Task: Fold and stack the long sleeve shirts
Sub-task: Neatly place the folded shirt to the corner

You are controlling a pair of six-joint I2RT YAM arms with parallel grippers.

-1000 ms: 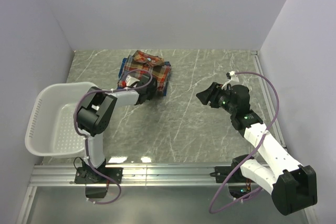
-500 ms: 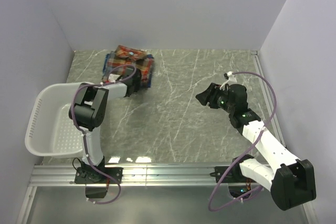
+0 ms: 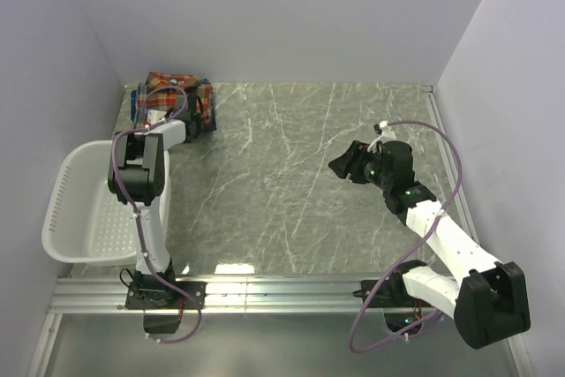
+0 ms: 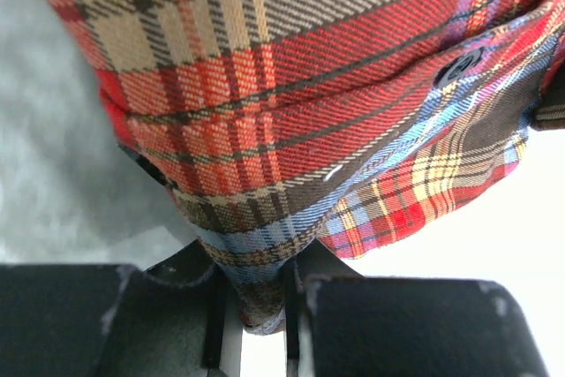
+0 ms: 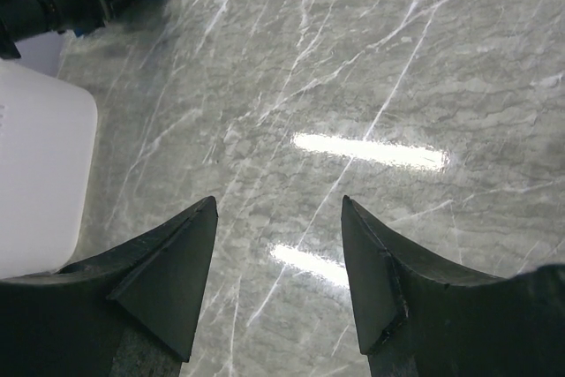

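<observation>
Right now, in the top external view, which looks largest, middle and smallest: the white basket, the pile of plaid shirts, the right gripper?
1. white basket, clearly largest.
2. pile of plaid shirts, partly covered by the left arm.
3. right gripper, though nearer the camera, so less sure.

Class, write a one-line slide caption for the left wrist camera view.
Left wrist view: the left end effector pinches a fold of the red-orange plaid shirt.
</observation>
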